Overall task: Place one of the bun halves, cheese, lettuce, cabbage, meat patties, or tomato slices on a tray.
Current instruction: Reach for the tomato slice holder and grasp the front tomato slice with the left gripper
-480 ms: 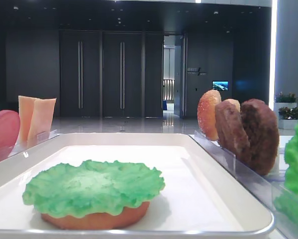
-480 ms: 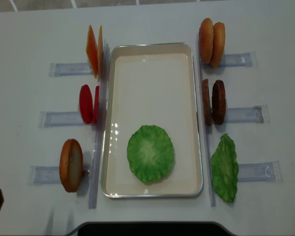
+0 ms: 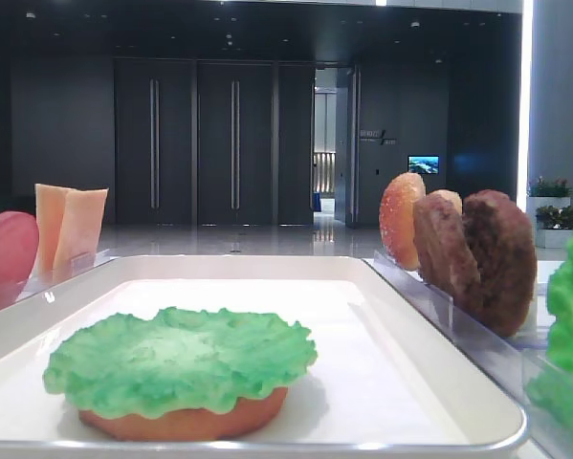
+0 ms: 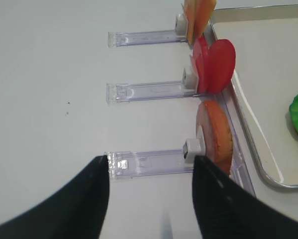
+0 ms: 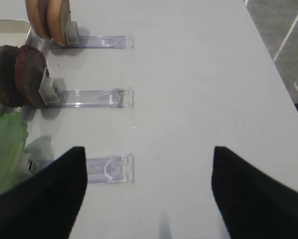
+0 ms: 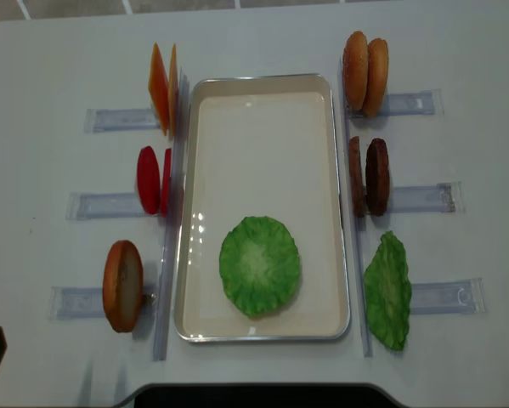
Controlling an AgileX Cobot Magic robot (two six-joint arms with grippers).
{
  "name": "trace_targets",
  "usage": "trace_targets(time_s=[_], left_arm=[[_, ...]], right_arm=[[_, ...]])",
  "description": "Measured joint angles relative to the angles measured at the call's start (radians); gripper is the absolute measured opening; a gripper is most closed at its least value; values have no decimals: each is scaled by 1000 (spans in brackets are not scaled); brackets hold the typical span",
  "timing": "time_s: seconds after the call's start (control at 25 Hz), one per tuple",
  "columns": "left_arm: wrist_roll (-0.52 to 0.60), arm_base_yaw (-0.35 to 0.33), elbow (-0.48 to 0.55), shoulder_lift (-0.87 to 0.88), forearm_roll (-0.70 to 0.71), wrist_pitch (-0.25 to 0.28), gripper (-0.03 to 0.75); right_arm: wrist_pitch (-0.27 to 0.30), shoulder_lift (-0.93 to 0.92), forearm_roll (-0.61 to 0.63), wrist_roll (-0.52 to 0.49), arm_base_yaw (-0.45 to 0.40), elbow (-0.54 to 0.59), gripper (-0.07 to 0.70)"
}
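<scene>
White and glossy-rimmed, the tray lies along the middle of the grey table, and a ruffled green lettuce leaf rests on a flat bun half at the tray's near end, the bun's orange edge showing under the leaf in the low view. The left gripper hangs low over the table with its two dark fingers spread apart and nothing between them; directly ahead of it is a clear acrylic rack whose far end carries an upright bun half just beside the tray's rim. Farther ahead of that gripper stand the red tomato slices in the next rack, and beyond them the pale-orange cheese slices, both on edge against the tray's left side. The right gripper is likewise released, its fingers wide apart over bare table and holding nothing. Ahead of it and toward its left finger lies a clear rack with a second green lettuce leaf standing at its inner end. Farther ahead sit two dark brown meat patties upright in the middle rack, and beyond them a pair of bun halves on edge in the farthest rack. In the overhead view only a dark sliver at the lower left edge shows of the arms.
</scene>
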Motion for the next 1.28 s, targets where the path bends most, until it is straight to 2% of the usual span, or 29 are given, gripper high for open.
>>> trace_targets(time_s=[0.36, 0.64, 1.04, 1.28], left_arm=[[0, 0, -9, 22, 9, 10, 408], [-5, 0, -98, 210, 9, 26, 408], [-47, 0, -307, 619, 9, 61, 411], [-53, 0, -509, 877, 9, 79, 411]], right_arm=[[0, 0, 0, 0, 0, 0, 501], [0, 0, 0, 0, 0, 0, 501], [0, 0, 0, 0, 0, 0, 501], [0, 0, 0, 0, 0, 0, 501]])
